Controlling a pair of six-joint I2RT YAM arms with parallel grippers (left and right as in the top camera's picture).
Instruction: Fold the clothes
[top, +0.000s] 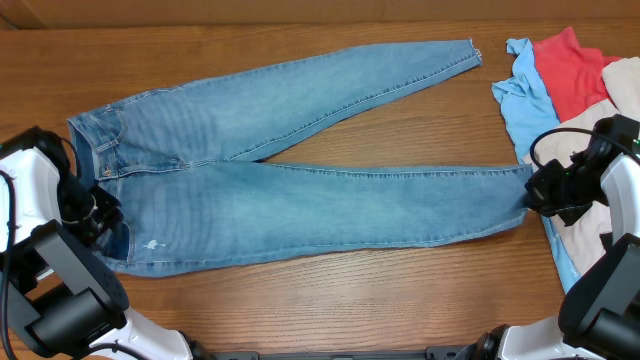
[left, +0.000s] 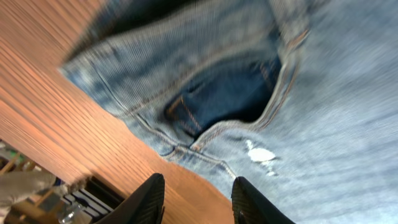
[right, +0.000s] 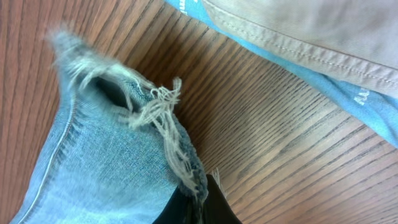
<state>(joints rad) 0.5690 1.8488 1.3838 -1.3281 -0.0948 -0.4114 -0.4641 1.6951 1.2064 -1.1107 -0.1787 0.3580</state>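
Two arms, two different states. My right gripper is clamped on the frayed hem of the long-legged light blue denim jeans. It pinches the end of the leg nearer me, at the right of the brown wooden table. My left gripper hangs over the waist end at the left, fingers apart with nothing between them. It is close to the denim's edge and a small white worn patch.

The jeans lie flat across the table, waist to the left and legs running right, with the farther leg angling toward the far edge. Just beside my right gripper sits a heap: a light blue garment, a red garment and a beige garment, the beige lying over the blue.
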